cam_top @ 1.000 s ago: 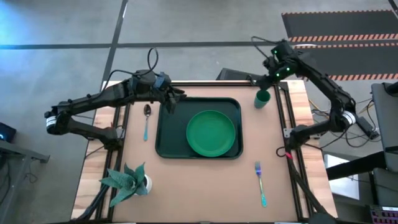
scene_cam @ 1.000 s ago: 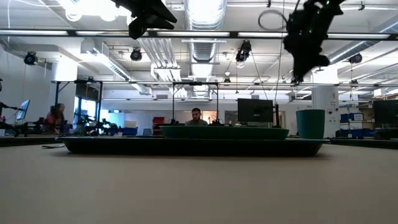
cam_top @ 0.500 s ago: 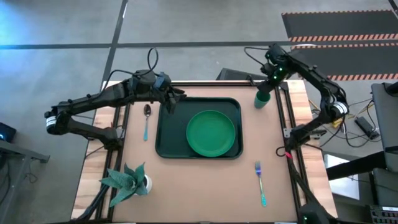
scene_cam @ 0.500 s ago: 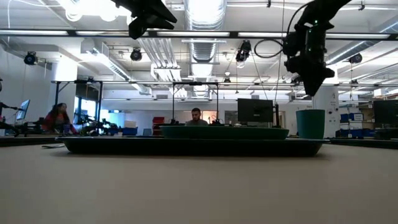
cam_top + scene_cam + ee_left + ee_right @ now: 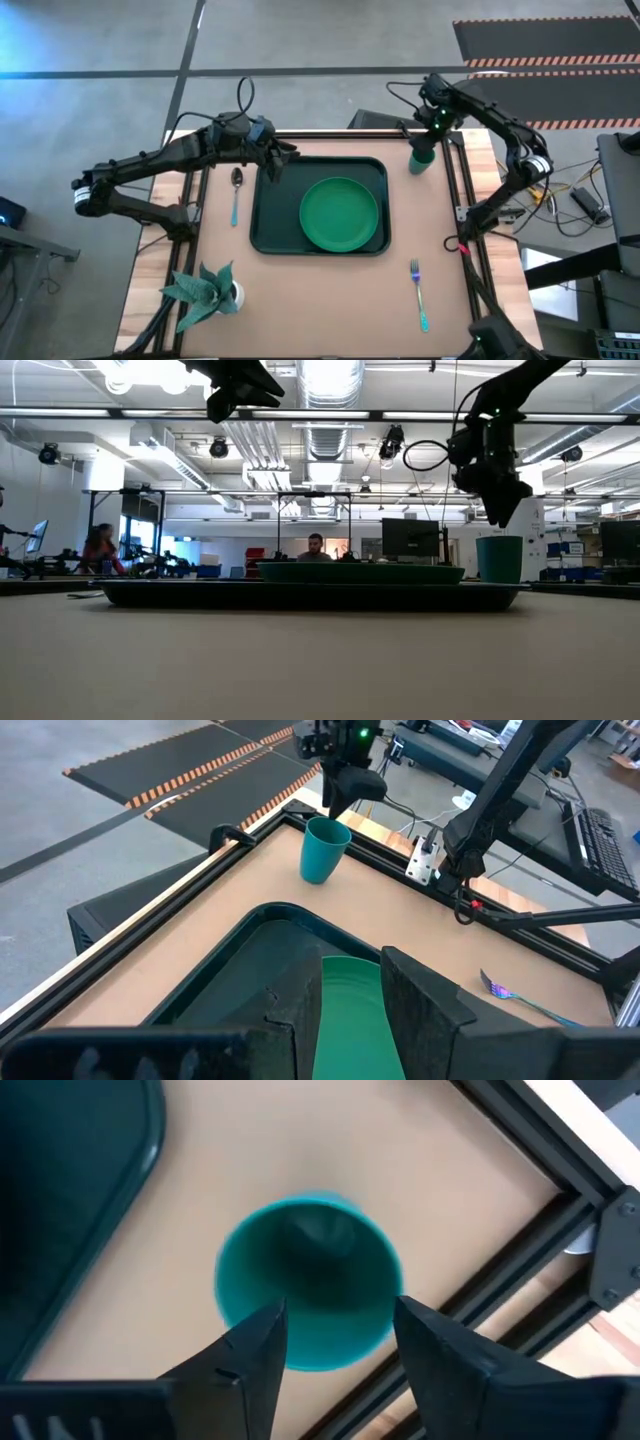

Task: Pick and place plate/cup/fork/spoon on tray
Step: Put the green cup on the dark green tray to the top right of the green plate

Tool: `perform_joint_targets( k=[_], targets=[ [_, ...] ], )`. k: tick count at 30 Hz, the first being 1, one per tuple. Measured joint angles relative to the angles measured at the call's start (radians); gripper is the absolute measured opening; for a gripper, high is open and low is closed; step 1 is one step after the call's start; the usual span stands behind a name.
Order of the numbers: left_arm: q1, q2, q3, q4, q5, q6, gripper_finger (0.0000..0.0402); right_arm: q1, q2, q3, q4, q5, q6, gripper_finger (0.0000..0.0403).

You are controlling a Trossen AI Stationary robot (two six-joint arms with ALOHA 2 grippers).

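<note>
The right gripper hangs released just above the cup, which stands upright near the bench's far right edge, off the tray. The left gripper, parted and empty, hovers over the tray's far left corner. The plate lies in the tray; spoon and fork lie on open bench either side.

Plate, cup, tray: smooth glossy plastic. Table: matt wood. Fork tines: shiny metal.

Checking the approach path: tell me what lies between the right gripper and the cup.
Nothing. In the low view the right gripper hangs directly above the cup with only air between; the right wrist view shows its open fingers framing the cup's mouth, unobstructed.
</note>
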Motion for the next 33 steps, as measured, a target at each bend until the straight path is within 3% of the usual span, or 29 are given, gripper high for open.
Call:
perform_joint_targets(
  k=[24, 29, 33],
  targets=[
    [0.000, 0.000, 0.000, 0.000, 0.000, 0.000, 0.0088, -0.013, 0.144, 0.000, 0.038, 0.024, -0.042, 0.0178],
    [0.000, 0.000, 0.000, 0.000, 0.000, 0.000, 0.0088, -0.014, 0.175, 0.000, 0.046, 0.024, -0.039, 0.0139],
    [0.000, 0.000, 0.000, 0.000, 0.000, 0.000, 0.0088, -0.014, 0.185, 0.000, 0.055, 0.024, -0.039, 0.0071]
  ],
)
